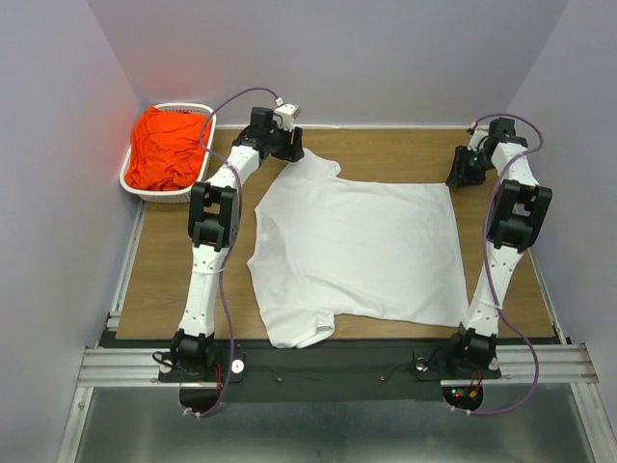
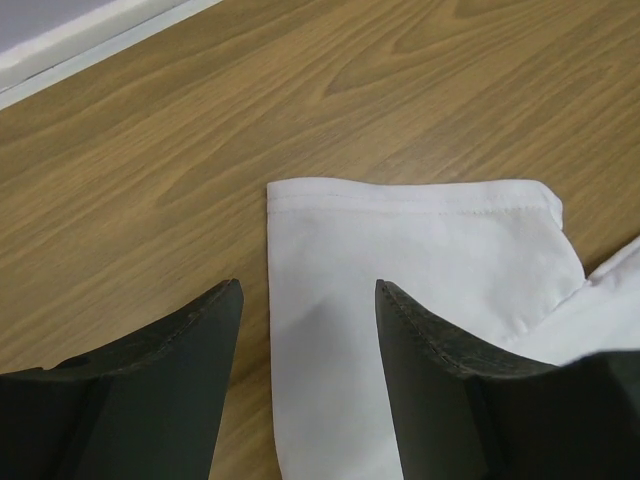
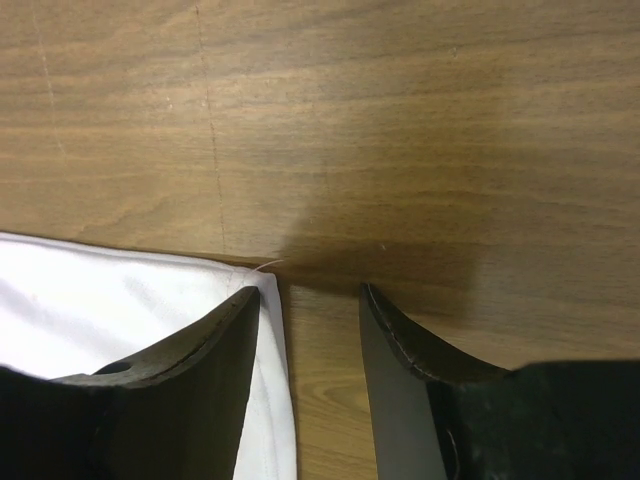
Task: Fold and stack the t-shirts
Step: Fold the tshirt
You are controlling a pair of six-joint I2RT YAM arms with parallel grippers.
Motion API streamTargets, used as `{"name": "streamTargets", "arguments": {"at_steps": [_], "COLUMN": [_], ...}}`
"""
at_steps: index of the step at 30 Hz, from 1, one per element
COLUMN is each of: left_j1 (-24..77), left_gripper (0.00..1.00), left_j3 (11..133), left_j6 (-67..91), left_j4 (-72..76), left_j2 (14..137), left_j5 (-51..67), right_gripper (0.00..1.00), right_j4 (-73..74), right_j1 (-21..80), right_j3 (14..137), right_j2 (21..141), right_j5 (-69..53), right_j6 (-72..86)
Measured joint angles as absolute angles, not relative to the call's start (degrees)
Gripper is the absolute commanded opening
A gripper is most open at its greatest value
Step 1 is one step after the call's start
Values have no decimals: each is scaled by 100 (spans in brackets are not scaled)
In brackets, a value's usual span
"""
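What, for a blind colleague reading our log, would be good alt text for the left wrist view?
The left pincer hangs open over the hemmed sleeve of the white t-shirt, its two dark fingers straddling the sleeve's left edge. The sleeve lies flat on the wooden table.

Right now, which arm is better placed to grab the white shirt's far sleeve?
Left. The left gripper hangs open over the far sleeve of the white t-shirt, with the sleeve's edge between its fingers. The right gripper, also open, is at the hem corner instead.
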State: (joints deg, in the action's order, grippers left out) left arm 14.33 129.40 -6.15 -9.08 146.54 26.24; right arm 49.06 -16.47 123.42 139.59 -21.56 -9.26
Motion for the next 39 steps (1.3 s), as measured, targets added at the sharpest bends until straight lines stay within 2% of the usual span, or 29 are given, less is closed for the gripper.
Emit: {"name": "streamTargets", "arguments": {"at_steps": [15,21,32,39], "left_j1": [1581,1610,1566,1599], "left_gripper": [67,66,42,18], "left_j3": [13485,13611,13614,13620], "left_j6": [-506,338,1092,1181], "left_j4": [-534,-502,-493,-497], "left_j2": [15176,15443,15478,15526], "left_j5": [2604,2084,2305,2377], "right_gripper": [53,53,53,53], "right_j4": [4663,4587,4576,4571], "right_j1": [-1645,-1610,-1599,-1597], "right_j3": [12339,12339,12339,12335], "right_j2": [14009,14027,14029,14029], "right_j5": [-2340,-2381,-2379,-2495], "right_j6": [-718,-676,-655,-617]}}
